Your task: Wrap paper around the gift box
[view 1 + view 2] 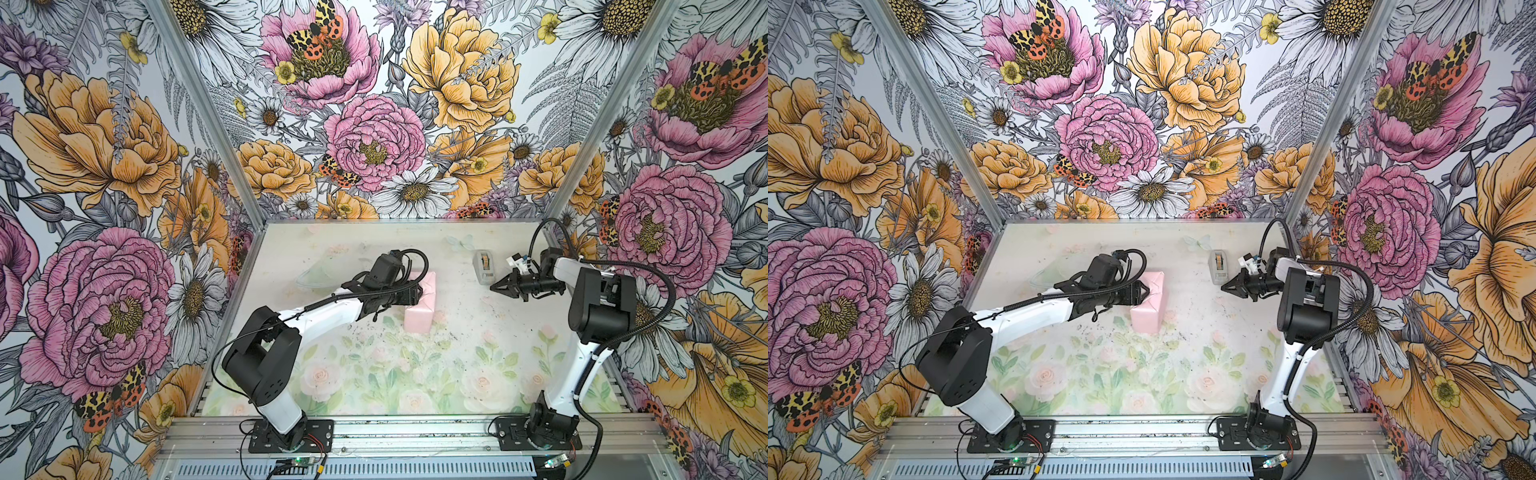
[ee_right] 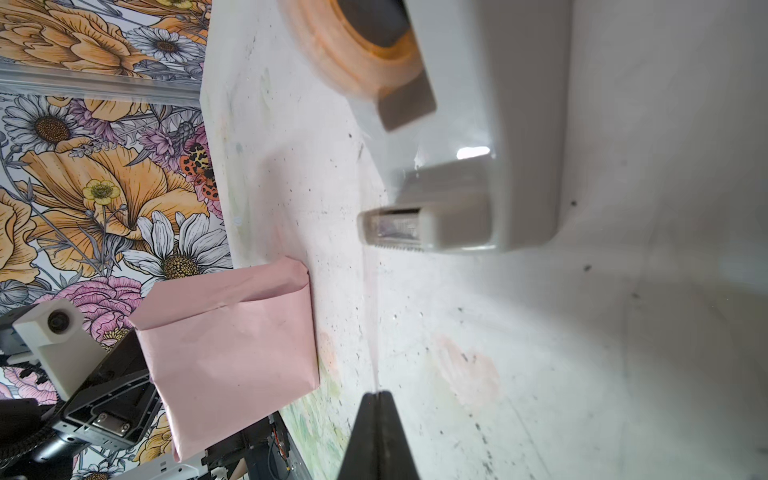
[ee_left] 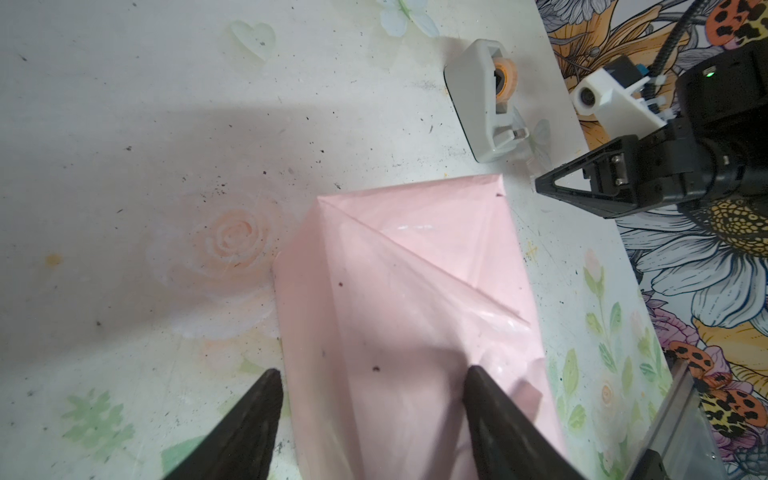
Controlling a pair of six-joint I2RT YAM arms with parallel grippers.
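With the gift box hidden in pink paper [image 1: 419, 309] at the centre of the table [image 1: 457, 340], the left tool [image 3: 372, 372], jaws apart astride it, should steady it while the closed-together right tool [image 1: 496, 287] pulls tape from the tape dispenser [image 1: 483, 266] at the parcel's two o'clock.

Open tabletop [image 1: 457, 307] ran between the paper [image 1: 420, 309] and the tape dispenser [image 1: 483, 267], which stood just beside the right end effector [image 1: 495, 286].

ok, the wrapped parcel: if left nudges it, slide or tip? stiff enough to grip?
Likely light and crushable: the paper shows loose creased folds, so the open left gripper could dent it. Its glossy face may be slippery. The parcel looks narrow, so a high sideways push might tip it.
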